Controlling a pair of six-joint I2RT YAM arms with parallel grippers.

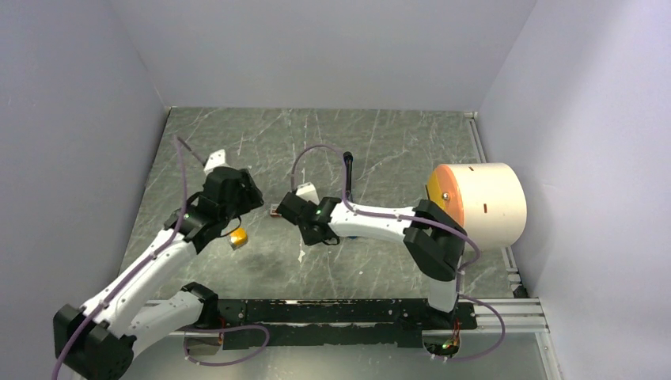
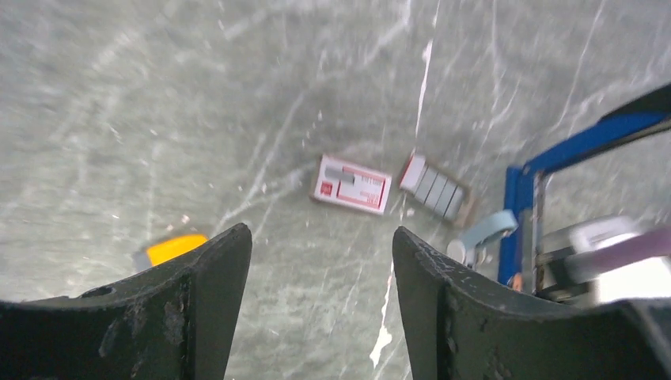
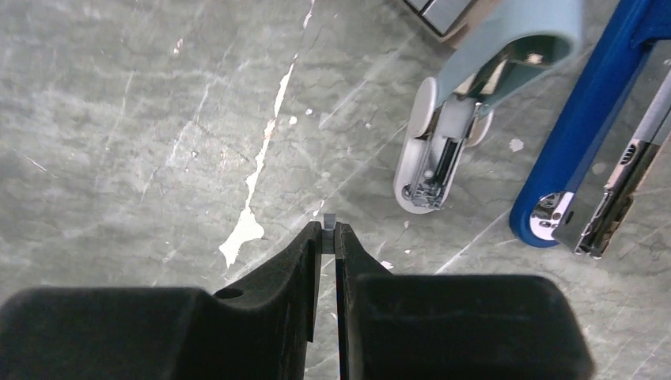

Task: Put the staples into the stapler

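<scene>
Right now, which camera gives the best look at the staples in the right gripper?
The right wrist view: the small silvery staples sit close and sharp, pinched at the tips of the right gripper. In the top view they are too small to make out at that gripper. The left wrist view does not show them.

The left arm (image 1: 142, 277) and right arm (image 1: 380, 226) both had white shell links and black joint housings, and both rose from a black base rail (image 1: 332, 313). A thin purple cable (image 1: 183, 170) looped loosely along each arm. A small green light (image 1: 317, 211) glowed near each wrist, far from the base rail. The left gripper (image 2: 320, 269) was black, broad, matte and scuffed. The right gripper (image 3: 328, 233) was black and smoother, with a small round hole (image 3: 229, 293).
</scene>
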